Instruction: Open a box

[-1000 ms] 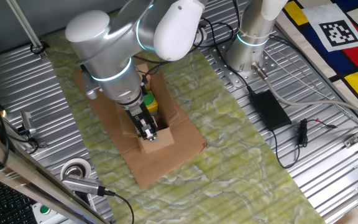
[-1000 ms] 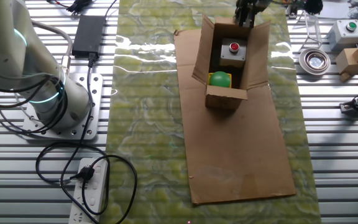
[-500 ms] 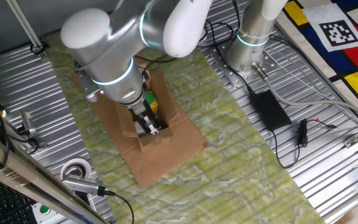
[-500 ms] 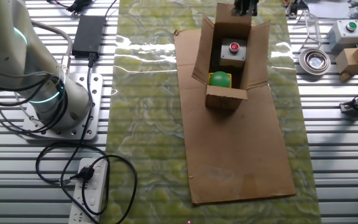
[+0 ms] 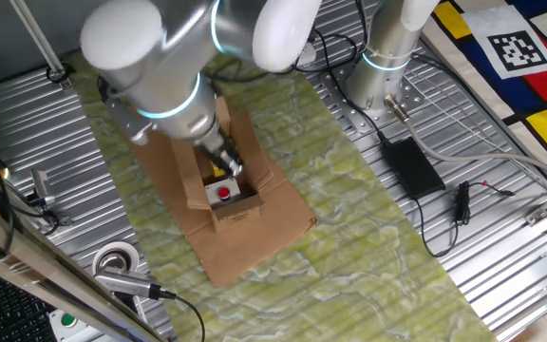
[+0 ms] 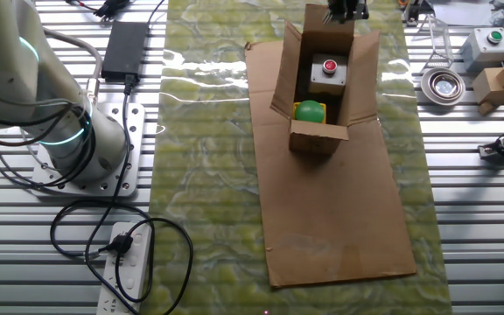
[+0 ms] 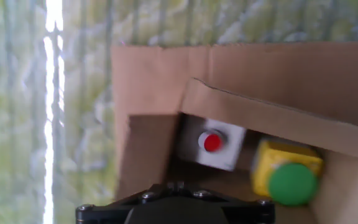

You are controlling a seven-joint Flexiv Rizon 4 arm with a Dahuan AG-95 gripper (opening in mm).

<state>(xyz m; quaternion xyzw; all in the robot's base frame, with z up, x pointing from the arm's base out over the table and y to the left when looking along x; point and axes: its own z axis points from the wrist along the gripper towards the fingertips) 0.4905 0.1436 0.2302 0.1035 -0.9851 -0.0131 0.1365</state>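
The box [image 5: 235, 211] stands on a flat cardboard sheet with its top flaps spread. Inside are a grey unit with a red button [image 5: 223, 193] and a yellow unit with a green button [image 6: 310, 111]. My gripper [image 5: 228, 166] hangs over the box's middle in one fixed view. In the other fixed view the gripper [image 6: 344, 9] sits at the frame's top edge, just above the upright far flap [image 6: 329, 24]. The hand view looks down into the box [image 7: 148, 155] at the red button [image 7: 211, 142] and green button [image 7: 293, 183]. Only the dark gripper housing [image 7: 176, 208] shows; the fingers are hidden.
The large cardboard sheet [image 6: 339, 219] lies on a green mat. A power adapter [image 6: 125, 44] and cables lie near the arm's base [image 6: 86, 149]. A tape roll [image 6: 444, 85], a small carton [image 6: 495, 83] and a button box [image 6: 488, 44] sit to the right.
The gripper has risen and drawn back from the box's end, uncovering the red button in one fixed view. The far flap now stands upright.
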